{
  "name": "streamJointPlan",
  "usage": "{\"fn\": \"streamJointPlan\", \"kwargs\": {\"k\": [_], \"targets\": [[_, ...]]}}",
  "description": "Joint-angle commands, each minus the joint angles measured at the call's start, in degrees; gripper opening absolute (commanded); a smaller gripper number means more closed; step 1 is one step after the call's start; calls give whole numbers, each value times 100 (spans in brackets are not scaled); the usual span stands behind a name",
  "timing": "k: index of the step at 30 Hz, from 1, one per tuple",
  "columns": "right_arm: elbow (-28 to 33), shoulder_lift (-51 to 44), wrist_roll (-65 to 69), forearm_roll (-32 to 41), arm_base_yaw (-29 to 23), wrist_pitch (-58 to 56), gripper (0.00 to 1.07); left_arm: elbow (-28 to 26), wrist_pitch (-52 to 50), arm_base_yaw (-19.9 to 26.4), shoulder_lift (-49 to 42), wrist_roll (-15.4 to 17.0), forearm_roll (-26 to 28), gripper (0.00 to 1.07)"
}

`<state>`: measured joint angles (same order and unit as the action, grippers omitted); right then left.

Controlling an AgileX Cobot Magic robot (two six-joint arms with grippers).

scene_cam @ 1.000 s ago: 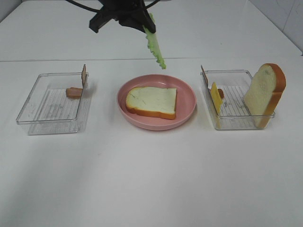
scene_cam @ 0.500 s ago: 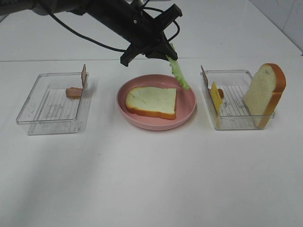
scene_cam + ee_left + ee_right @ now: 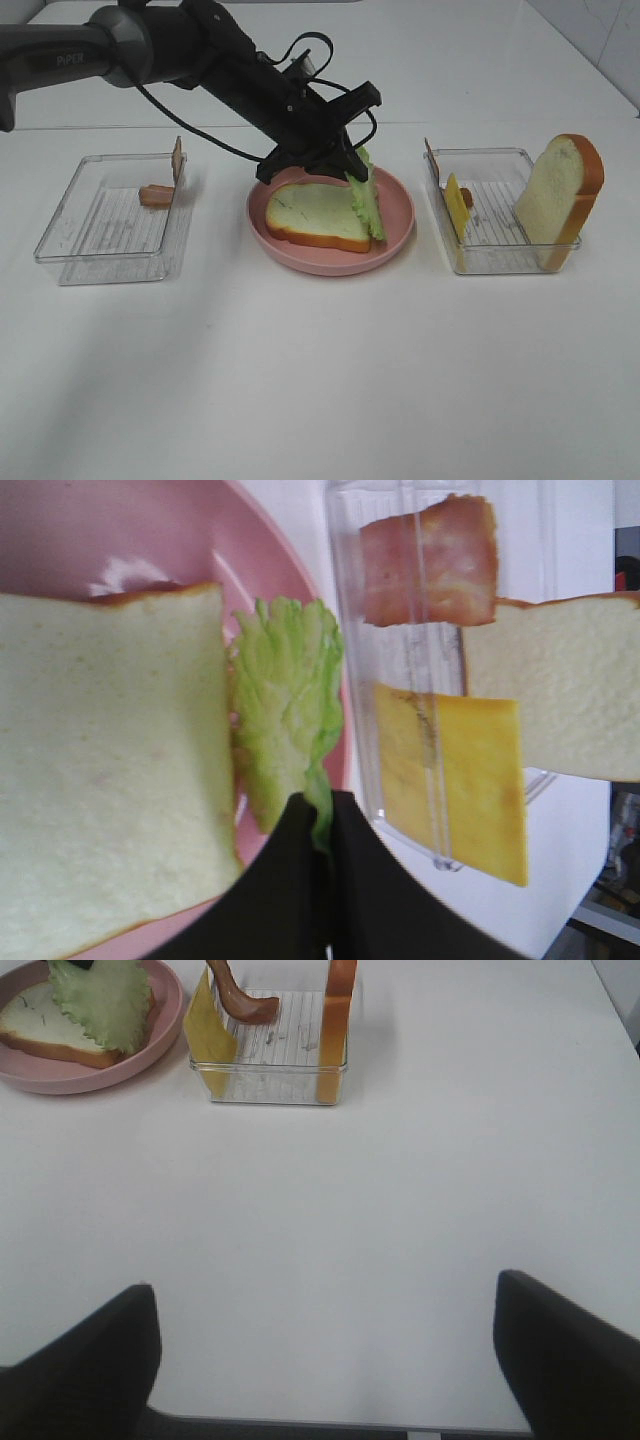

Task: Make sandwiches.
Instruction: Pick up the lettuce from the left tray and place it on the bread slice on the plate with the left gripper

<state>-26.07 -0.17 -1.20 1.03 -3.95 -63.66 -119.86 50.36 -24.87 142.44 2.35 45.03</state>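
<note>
One white bread slice (image 3: 318, 215) lies flat on the pink plate (image 3: 400, 230). My left gripper (image 3: 350, 168) reaches over the plate and is shut on a green lettuce leaf (image 3: 366, 195), whose lower end rests on the bread's right edge. In the left wrist view the gripper (image 3: 322, 825) pinches the lettuce (image 3: 285, 705) beside the bread (image 3: 110, 770). A second bread slice (image 3: 560, 195), a yellow cheese slice (image 3: 456, 207) and bacon (image 3: 466, 197) stand in the right tray. My right gripper (image 3: 322, 1290) is open and empty over bare table.
The clear right tray (image 3: 500, 258) stands right of the plate. The clear left tray (image 3: 100, 225) holds a bacon piece (image 3: 156, 194), and another bacon strip (image 3: 177, 158) leans on its right wall. The left arm and its cable cross above the plate's far side.
My left gripper has come down and to the right with the lettuce, from high behind the plate to the bread's right edge. Nothing else moved.
</note>
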Motion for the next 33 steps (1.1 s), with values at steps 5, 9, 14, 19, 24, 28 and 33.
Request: {"fn": "streamJointPlan", "kwargs": {"k": [5,9,14,19,24,28,33], "targets": [[17,-178,-46,-11,34,63,87,-23,40,92,-23,304,-716,0],[17,-178,-46,-11,34,63,87,-23,-23,92,-23,304,-871,0],[17,-178,-46,-11,34,63,87,-23,-143,92,-23,275,-1020,0],[17,-178,-46,-11,34,63,87,-23,-115,86,-23,304,-1318,5],[17,-178,-46,-11,34,63,87,-23,-63,80,-23,350,-1341,41],[17,-178,-46,-11,34,63,87,-23,183,80,-46,384,-1346,90],[17,-178,-46,-11,34,63,87,-441,607,103,-52,413,-1427,102]]}}
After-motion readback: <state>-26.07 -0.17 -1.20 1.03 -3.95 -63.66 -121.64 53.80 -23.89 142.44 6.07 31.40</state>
